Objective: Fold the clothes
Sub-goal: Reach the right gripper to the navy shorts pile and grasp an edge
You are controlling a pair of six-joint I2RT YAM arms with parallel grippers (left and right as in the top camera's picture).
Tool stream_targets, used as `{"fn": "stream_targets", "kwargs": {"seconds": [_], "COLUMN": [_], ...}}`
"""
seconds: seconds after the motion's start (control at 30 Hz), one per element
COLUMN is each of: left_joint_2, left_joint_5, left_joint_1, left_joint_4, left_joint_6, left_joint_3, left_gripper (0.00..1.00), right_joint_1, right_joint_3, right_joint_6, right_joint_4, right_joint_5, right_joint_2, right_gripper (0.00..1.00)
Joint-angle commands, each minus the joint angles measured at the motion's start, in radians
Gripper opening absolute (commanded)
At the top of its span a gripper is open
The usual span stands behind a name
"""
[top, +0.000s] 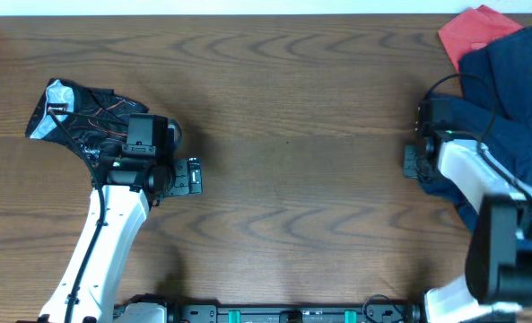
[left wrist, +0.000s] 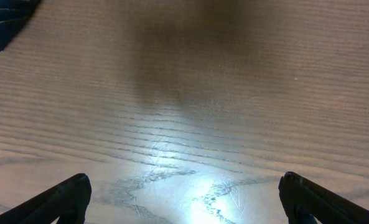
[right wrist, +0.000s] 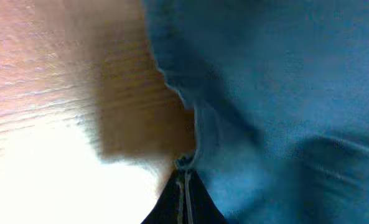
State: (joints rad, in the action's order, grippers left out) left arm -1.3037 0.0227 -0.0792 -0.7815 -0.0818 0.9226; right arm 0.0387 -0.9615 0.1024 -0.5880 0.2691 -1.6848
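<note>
A small black garment [top: 73,112] with orange stitching and a silver patch lies crumpled at the far left; its corner shows in the left wrist view [left wrist: 4,18]. My left gripper [top: 192,177] is to its right, open and empty over bare wood [left wrist: 184,202]. A pile of wrinkled navy-blue garments [top: 508,99] lies at the right edge, with a red one [top: 476,27] behind it. My right gripper [top: 415,161] is at the pile's left edge. In the right wrist view its fingers [right wrist: 184,199] are shut on the hem of a navy garment [right wrist: 284,93].
The brown wooden table [top: 292,117] spans the view. My right arm's white link [top: 467,175] lies over the navy pile. The arm bases stand at the front edge [top: 292,314].
</note>
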Motion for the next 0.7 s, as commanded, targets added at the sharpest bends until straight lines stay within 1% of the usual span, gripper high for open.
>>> {"fn": "stream_targets", "kwargs": {"seconds": [0.0,0.1,0.17,0.2,0.23,0.3,0.37,0.43,0.5,0.57,0.67], "left_joint_2": [0.0,0.0,0.0,0.0,0.0,0.0,0.0,0.0,0.0,0.0,0.0], "left_joint_5": [-0.005,-0.005,-0.005,-0.005,-0.005,-0.005,-0.005,-0.005,-0.005,-0.005,-0.005], "left_joint_1": [0.004,0.004,0.004,0.004,0.004,0.004,0.004,0.004,0.004,0.004,0.004], "left_joint_4": [0.001,0.001,0.001,0.001,0.001,0.001,0.001,0.002,0.002,0.002,0.008], "left_joint_6": [-0.009,-0.009,-0.009,-0.009,-0.009,-0.009,-0.009,-0.009,-0.009,-0.009,-0.009], "left_joint_3": [0.015,0.015,0.015,0.015,0.015,0.015,0.015,0.015,0.015,0.015,0.015], "left_gripper": [0.98,0.98,0.98,0.98,0.98,0.98,0.98,0.98,0.98,0.98,0.98], "right_joint_1": [0.034,0.04,0.032,0.023,0.011,-0.024,-0.073,-0.13,-0.199,-0.267,-0.353], "right_joint_3": [-0.096,-0.166,-0.209,-0.224,-0.234,-0.242,-0.241,-0.241,-0.237,-0.237,-0.237], "right_joint_6": [0.0,-0.069,-0.169,-0.21,-0.231,-0.231,-0.221,-0.164,-0.137,-0.109,-0.053], "right_joint_4": [-0.029,-0.077,-0.106,-0.116,-0.119,-0.102,-0.064,-0.011,0.071,0.188,0.408], "right_joint_5": [0.023,-0.005,-0.149,-0.251,-0.343,-0.495,-0.595,-0.599,-0.599,-0.599,-0.598], "right_joint_2": [0.167,0.278,0.355,0.387,0.414,0.458,0.484,0.488,0.472,0.433,0.351], "right_gripper": [0.01,0.01,0.01,0.01,0.01,0.01,0.01,0.01,0.01,0.01,0.01]}}
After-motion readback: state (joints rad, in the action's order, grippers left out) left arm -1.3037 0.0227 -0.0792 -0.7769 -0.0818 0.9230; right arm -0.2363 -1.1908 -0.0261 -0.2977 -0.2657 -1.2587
